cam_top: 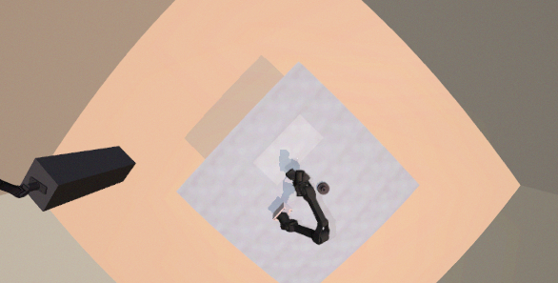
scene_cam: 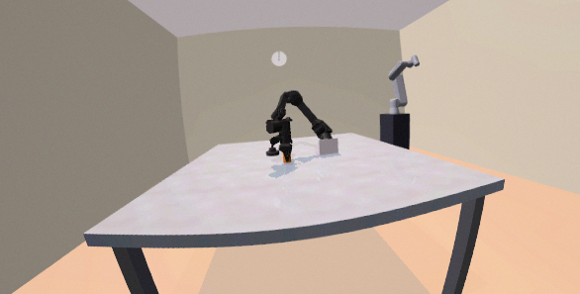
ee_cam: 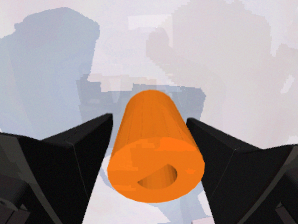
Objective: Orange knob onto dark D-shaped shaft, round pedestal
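Basically, the gripper (cam_top: 291, 173) (scene_cam: 287, 155) (ee_cam: 149, 121) is pointing down over the table (cam_top: 362, 178) (scene_cam: 247, 205), w/ its jaws standing part-open on either side of the orange knob (ee_cam: 155, 160). A gap is showing btwn the knob and the finger at the wrist cam's L edge; can't tell if the other finger is touching, as it's overlapping the knob's edge in that view.

The knob is standing upright on the tabletop, off the round pedestal (cam_top: 328, 191) (scene_cam: 272, 152), its D-shaped hole facing up to the wrist cam. The hole's flat side is facing the upper L of that pic. In the top view, the arm is hiding the knob.

The dark pedestal is sitting near the knob, apart from it, w/ its shaft (scene_cam: 272, 146) sticking up. The black arm (cam_top: 316, 209) (scene_cam: 308, 111) is bending over from its base. In the bkgd, a gray arm (scene_cam: 399, 88) is standing on a black stand (cam_top: 81, 178) (scene_cam: 391, 131).
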### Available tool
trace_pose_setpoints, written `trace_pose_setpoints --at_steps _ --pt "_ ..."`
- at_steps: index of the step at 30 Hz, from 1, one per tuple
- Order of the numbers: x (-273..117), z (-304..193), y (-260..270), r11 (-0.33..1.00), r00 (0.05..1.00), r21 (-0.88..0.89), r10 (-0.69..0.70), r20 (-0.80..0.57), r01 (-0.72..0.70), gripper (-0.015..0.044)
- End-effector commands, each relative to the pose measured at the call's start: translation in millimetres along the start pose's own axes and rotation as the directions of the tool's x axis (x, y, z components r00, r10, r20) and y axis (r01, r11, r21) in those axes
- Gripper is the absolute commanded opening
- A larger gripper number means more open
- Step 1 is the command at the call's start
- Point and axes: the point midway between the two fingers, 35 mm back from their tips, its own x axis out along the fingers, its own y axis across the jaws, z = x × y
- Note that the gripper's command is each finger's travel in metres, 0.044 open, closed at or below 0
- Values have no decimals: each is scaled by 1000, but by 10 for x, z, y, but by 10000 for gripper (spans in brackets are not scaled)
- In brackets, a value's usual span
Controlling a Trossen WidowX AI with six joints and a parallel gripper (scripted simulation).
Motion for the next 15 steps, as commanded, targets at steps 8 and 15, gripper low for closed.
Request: trace_pose_setpoints --at_steps 8,15 --pt "2 7 -4 1000 1000 -3 -3 5 3 111" --pt "-318 51 40 1000 1000 -4 3 5 -3 0"
